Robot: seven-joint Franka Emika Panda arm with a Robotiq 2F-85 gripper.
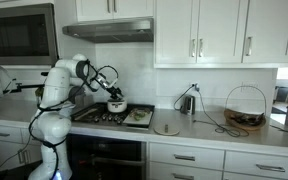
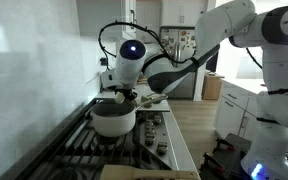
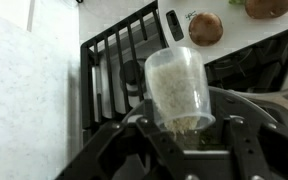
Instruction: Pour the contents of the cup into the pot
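Note:
My gripper [image 3: 179, 135] is shut on a clear plastic cup [image 3: 177, 85] that holds white grains. In the wrist view the cup is tipped, its mouth points down into the pot, and grains bunch at the rim. The small whitish-silver pot [image 2: 114, 119] with a darker rim sits on the stove grates. In both exterior views the gripper [image 2: 125, 95] hangs just above the pot [image 1: 116, 105]. The pot shows partly in the wrist view.
The black stove [image 1: 112, 115] has grates [image 3: 119, 60] under the pot. A flat round disc [image 1: 167, 128] lies on the counter beside it. A kettle [image 1: 188, 103] and a wire basket [image 1: 245, 108] stand further along. Mushrooms lie on the white cutting board.

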